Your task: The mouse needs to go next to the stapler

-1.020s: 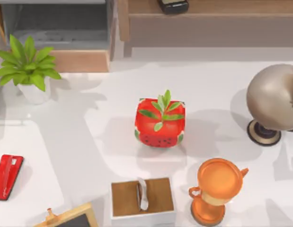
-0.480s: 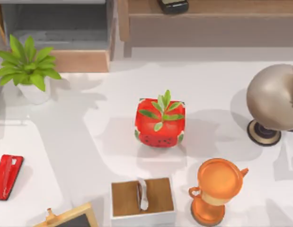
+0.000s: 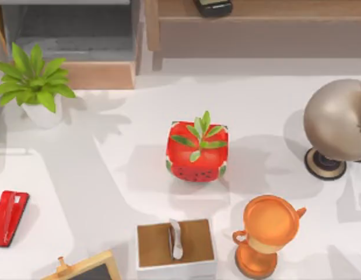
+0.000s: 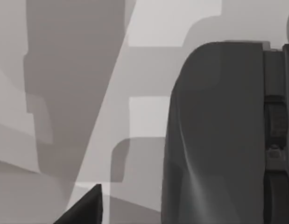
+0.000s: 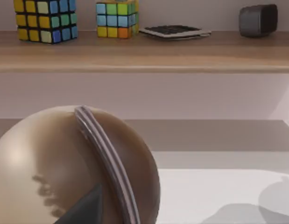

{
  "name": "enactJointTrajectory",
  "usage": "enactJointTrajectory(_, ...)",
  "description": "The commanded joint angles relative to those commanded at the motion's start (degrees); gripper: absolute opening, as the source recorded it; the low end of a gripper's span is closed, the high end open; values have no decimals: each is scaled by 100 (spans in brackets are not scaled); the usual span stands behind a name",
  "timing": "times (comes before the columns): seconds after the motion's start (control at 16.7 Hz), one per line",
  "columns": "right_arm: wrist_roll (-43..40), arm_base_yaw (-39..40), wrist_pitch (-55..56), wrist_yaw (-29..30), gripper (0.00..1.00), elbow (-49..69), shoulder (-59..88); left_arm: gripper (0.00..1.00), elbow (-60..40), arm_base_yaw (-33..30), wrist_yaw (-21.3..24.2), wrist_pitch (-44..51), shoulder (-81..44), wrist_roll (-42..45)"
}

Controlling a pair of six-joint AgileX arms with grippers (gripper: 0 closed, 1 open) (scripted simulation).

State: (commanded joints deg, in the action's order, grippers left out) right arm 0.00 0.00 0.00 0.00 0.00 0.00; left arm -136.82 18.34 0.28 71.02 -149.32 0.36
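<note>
Your left tool's state can't be told beside the smooth, rigid, likely slippery mouse (image 4: 214,135); grip its 2 long sides.

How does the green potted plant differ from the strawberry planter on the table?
The green potted plant sits in a plain white pot at the table's far left, with long, spreading leaves. The strawberry planter is a red cube with seed markings, near the middle, with a small sprig of short leaves. Both stand upright and hold green foliage.
</note>
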Motion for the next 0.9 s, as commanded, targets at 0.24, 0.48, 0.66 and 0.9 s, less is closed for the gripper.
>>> enactJointTrajectory(0.24,0,0,0,0,100,0,0,100,124,-20,0,-149,-74,0)
enactJointTrajectory(0.48,0,0,0,0,100,0,0,100,124,-20,0,-149,-74,0)
enactJointTrajectory(0.66,0,0,0,0,100,0,0,77,124,-20,0,-149,-74,0)
enactJointTrajectory(0.9,0,0,0,0,100,0,0,47,124,-20,0,-149,-74,0)
